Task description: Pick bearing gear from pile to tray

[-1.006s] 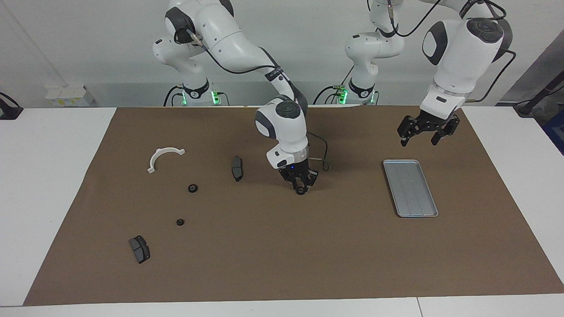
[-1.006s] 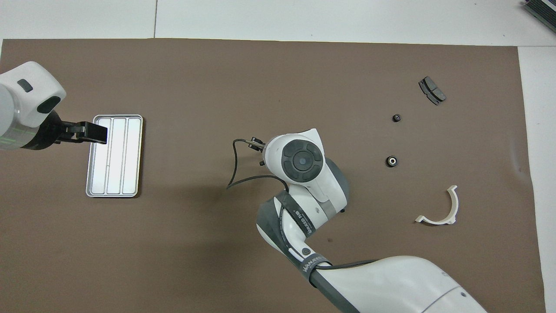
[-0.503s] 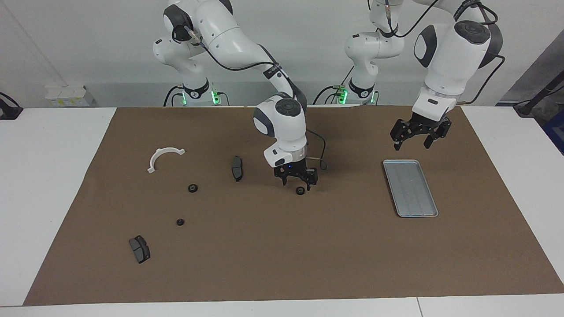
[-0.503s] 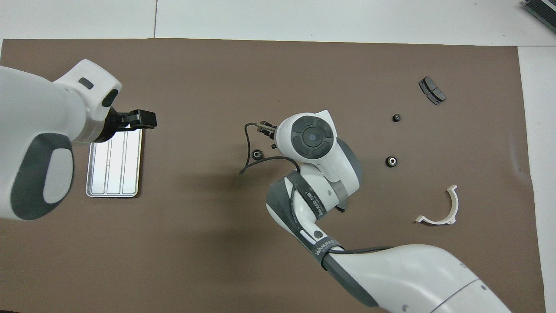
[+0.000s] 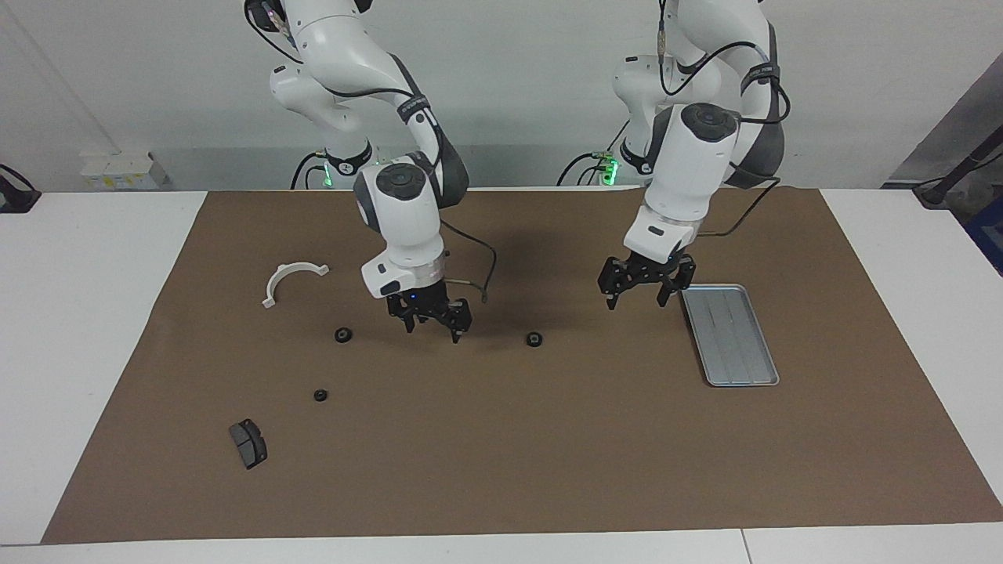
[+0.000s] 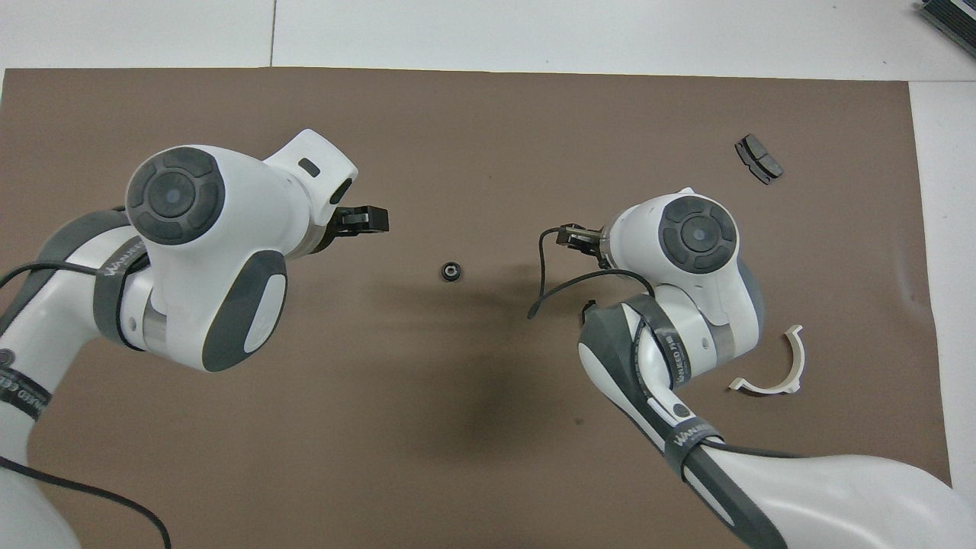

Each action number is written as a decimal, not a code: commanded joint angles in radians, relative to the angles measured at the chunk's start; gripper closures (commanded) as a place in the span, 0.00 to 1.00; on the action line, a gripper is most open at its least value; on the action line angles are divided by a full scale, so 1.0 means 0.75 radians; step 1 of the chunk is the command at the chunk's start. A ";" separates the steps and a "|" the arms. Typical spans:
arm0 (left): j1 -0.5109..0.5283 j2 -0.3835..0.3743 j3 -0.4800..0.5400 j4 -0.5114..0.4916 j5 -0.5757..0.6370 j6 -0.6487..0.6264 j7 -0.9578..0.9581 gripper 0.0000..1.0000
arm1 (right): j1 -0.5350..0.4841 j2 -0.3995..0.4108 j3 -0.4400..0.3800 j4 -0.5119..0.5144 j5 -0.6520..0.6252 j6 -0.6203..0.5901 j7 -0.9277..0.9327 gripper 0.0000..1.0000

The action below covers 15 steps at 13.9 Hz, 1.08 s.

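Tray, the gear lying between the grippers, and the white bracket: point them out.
Tray (image 5: 740, 356): facing view, bare ridged floor.
Gear (image 5: 534, 339): facing view, its top face.
White bracket (image 5: 284, 276): facing view, middle of its curve.

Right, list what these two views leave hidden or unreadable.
- Tray: plain in the facing view; in the overhead view the left arm covers it entirely.
- Brake pad near the mat's middle: only its tip shows now, in the overhead view; the right arm hides the rest.
- Two small gears: seen in the facing view, hidden under the right arm overhead.
- Middle gear: too small to read its teeth.
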 commanded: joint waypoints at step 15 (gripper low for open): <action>-0.257 0.365 0.027 0.059 0.112 0.286 -0.161 0.00 | -0.308 -0.078 0.022 -0.306 0.009 0.118 -0.574 0.39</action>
